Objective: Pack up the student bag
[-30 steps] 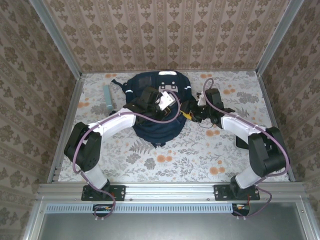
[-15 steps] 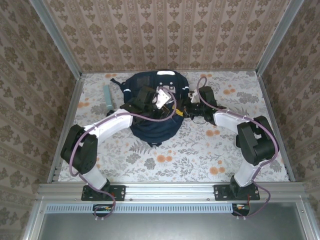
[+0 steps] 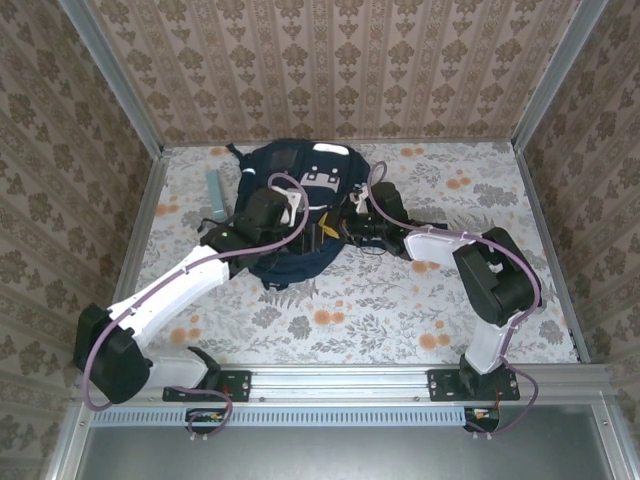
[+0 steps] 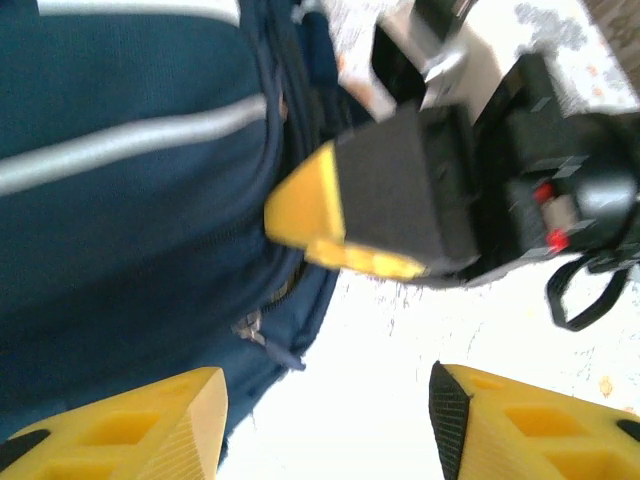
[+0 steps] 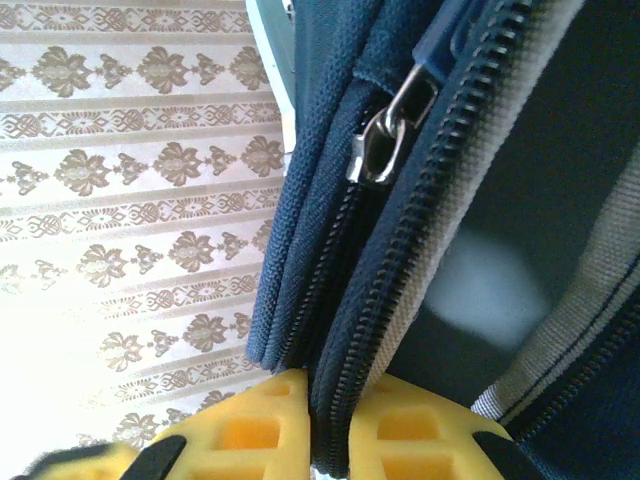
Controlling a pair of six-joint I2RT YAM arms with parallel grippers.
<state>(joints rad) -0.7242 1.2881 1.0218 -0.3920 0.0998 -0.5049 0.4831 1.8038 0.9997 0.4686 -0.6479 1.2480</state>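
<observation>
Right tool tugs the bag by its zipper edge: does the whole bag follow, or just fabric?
Probably fabric first: the bag looks soft and slumped, so the zipper edge pinched in the right tool should lift before the body slides. Woven cloth likely won't slip out. It lies flat, so tipping seems unlikely.

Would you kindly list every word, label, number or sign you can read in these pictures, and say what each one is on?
No text can be read.
The white patch on the backpack may carry a mark, but it is too small to tell.
The zip pull shows no lettering.
</observation>
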